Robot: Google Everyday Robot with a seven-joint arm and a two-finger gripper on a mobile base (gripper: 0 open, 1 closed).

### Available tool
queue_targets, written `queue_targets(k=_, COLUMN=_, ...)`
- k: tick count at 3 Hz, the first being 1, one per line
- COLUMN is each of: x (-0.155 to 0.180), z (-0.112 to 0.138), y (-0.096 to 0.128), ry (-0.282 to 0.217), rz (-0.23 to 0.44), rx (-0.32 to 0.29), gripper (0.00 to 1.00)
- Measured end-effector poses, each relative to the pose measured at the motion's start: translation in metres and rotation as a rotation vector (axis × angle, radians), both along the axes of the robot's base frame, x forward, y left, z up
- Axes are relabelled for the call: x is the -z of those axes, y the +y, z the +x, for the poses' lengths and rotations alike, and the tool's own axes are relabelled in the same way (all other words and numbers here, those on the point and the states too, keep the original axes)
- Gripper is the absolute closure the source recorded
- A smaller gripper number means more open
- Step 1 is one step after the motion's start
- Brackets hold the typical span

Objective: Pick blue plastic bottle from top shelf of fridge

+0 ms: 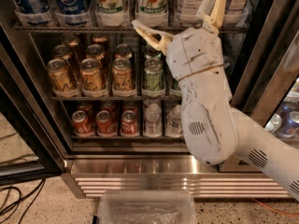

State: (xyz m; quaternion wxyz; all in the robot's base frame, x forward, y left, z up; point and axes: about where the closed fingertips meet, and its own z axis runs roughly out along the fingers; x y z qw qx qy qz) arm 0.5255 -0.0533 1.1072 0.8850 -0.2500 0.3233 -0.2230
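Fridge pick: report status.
Gripper at top shelf, right side, jaws open, empty. Blue Pepsi bottle far left, untouched. 7UP bottles stand between.

The arm (pixel 205 120) is a chain of bulky, rounded segments in a matte white shell with a smooth surface. The boxy wrist housing (pixel 194 52) carries faint panel lines, and a thin tan seam rings its lower edge. Below it, the widest segment bears an oval patch of small vent holes (pixel 196 127). A 2nd slitted patch (pixel 254 157) sits on the next segment toward the lower right. The claw (pixel 177 3), up at the level of the top shelf (pixel 70 28), has 2 slim, tapered fingers (pixel 149 34) of cream-yellow plastic. They are spread wide apart, 1 reaching left and 1 running up past the top edge.
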Motion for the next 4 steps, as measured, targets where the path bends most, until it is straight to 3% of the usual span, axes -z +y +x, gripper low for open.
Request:
queue_targets(k=1, x=0.0000, z=0.0000, y=0.0000, ry=0.000, rz=0.000, rx=0.000, gripper=0.14)
queue_targets(k=4, x=0.0000, z=0.0000, y=0.0000, ry=0.000, rz=0.000, rx=0.000, gripper=0.81)
